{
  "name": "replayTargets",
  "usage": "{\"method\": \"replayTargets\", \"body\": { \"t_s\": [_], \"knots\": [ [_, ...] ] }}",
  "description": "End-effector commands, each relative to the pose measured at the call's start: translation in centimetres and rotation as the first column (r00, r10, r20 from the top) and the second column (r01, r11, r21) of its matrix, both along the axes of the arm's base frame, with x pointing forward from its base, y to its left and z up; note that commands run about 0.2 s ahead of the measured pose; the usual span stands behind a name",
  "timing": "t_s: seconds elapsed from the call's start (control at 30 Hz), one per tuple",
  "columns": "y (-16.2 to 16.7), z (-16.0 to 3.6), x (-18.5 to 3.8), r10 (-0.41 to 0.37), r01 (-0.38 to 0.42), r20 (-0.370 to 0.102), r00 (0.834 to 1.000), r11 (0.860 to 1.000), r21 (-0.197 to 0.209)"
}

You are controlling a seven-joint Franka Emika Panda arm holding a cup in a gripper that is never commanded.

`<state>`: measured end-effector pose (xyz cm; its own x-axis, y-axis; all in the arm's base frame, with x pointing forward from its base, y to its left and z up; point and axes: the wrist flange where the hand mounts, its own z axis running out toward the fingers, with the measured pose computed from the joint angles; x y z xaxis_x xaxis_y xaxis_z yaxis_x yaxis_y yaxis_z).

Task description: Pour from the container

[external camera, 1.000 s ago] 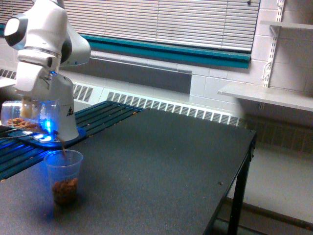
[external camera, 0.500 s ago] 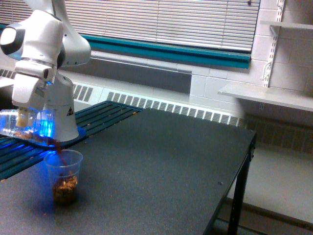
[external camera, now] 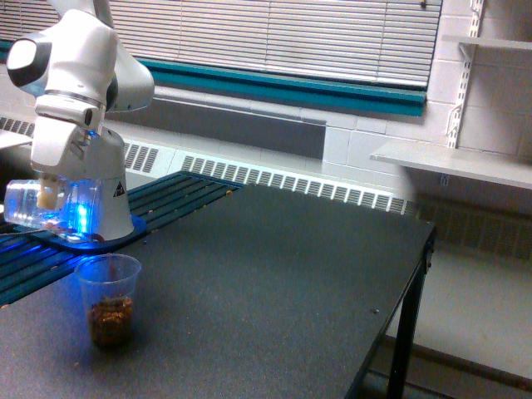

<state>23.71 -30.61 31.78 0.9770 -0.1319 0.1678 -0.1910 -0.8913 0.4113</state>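
Clamping the tipped container point(external camera: 37, 208), the jaws hang above the cup point(external camera: 109, 298) on the table point(external camera: 274, 274)

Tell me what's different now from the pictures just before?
The stream of brown bits has stopped, and the jar, emptier now, has tipped back a little in the pincer. The small cup stayed on the table, still partly filled.

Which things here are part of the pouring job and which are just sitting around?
Job: gripper; container it holds, tipped on its side; cup below, with brown bits in it.
Around: table; shelf; blinds; slatted rack.
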Motion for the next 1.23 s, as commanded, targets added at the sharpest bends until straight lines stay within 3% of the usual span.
{"method": "replayTargets", "body": {
  "t_s": [0.03, 0.3, 0.33, 0.4, 0.47, 1.13, 1.2, 1.23],
  "knots": [
    [-0.4, 1.1, 1.4, 0.010, -0.010, -0.005, 1.000, 1.000, -0.019],
    [-0.6, 1.9, 2.5, 0.019, -0.019, -0.012, 1.000, 1.000, -0.025],
    [0.4, 2.0, 3.9, 0.015, -0.016, -0.025, 1.000, 0.999, -0.031],
    [-0.1, 0.0, 1.0, 0.007, -0.007, -0.008, 1.000, 1.000, -0.020],
    [-0.5, 0.3, 0.8, 0.018, -0.019, -0.010, 1.000, 0.999, -0.026],
    [-0.5, 1.6, 1.8, 0.023, -0.023, -0.023, 0.999, 1.000, -0.020],
    [0.3, 1.5, 2.8, 0.015, -0.016, -0.033, 0.999, 1.000, -0.019],
    [0.0, 0.9, 1.7, 0.019, -0.020, -0.029, 0.999, 1.000, -0.014]
  ]
}}
